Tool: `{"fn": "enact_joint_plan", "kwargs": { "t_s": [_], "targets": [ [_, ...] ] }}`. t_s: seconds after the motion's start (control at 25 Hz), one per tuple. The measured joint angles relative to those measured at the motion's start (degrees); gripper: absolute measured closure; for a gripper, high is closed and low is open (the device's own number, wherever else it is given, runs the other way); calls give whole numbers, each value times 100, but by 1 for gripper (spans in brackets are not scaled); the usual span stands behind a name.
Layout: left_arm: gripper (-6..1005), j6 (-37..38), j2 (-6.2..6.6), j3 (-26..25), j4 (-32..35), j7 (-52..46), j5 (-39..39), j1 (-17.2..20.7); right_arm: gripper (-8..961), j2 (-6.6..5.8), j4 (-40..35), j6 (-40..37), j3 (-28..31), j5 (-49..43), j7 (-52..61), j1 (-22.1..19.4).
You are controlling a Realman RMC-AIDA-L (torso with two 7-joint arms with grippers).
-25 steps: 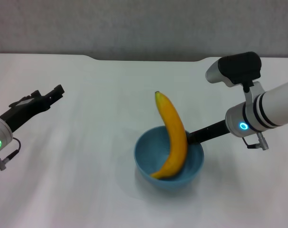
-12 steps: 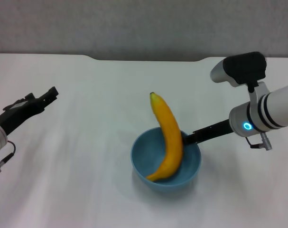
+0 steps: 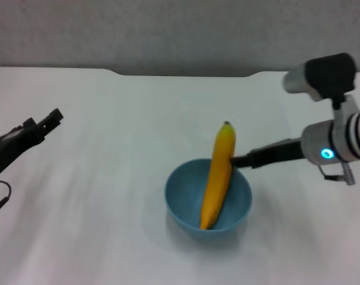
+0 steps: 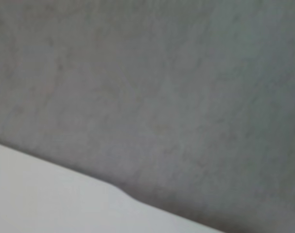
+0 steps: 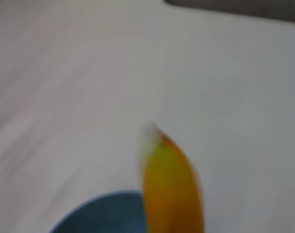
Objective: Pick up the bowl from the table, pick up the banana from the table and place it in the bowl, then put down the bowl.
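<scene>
The light blue bowl (image 3: 185, 199) sits on the white table (image 3: 108, 178) in the middle of the head view. The yellow banana (image 3: 218, 175) lies in it, its lower end on the bowl's floor and its upper end sticking out over the far right rim. My right gripper (image 3: 236, 161) reaches in from the right, its tip at the banana and just above that rim. The right wrist view shows the banana (image 5: 174, 189) and the bowl's rim (image 5: 103, 213) close up. My left gripper (image 3: 51, 117) is open and empty at the far left, well away from the bowl.
The table's far edge has a shallow notch (image 3: 185, 74) in front of a grey wall. The left wrist view shows only the wall and a strip of table (image 4: 40, 194).
My right gripper's tip has risen. The banana has swung from leaning left to leaning right. My left arm has drawn further left.
</scene>
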Motion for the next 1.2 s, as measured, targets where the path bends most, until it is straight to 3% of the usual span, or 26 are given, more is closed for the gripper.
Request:
{"fn": "enact_joint_plan", "kwargs": {
  "t_s": [0.2, 0.28, 0.32, 0.64, 0.72, 0.88, 1.04, 1.2],
  "targets": [
    [181, -1048, 6, -784, 747, 378, -66, -77, 337, 11, 762, -593, 136, 346, -576, -852],
    [181, -1104, 11, -1085, 1035, 460, -67, -157, 338, 10, 937, -938, 119, 1135, -1270, -1243],
    [181, -1100, 11, -1117, 1056, 462, -67, -163, 338, 10, 937, -938, 119, 1135, -1270, -1243],
    [183, -1006, 20, -1325, 1147, 559, -70, -156, 339, 7, 868, -1105, 262, 3808, -4009, -2132],
    [183, -994, 20, -1438, 1228, 650, -70, -159, 340, 6, 508, -1066, 296, 4714, -4718, -2227],
    [183, -907, 19, -1500, 1341, 875, -70, -179, 341, -22, -1064, -313, 611, 6819, -6496, -2101],
    [183, -844, 12, -1520, 1359, 1185, -70, -185, 342, -13, -2094, 399, 1175, 7677, -7566, -2035],
    [183, -837, -6, -1535, 1389, 1409, -70, -174, 342, -1, -2719, 586, 1236, 8200, -8143, -1955]
  ]
}}
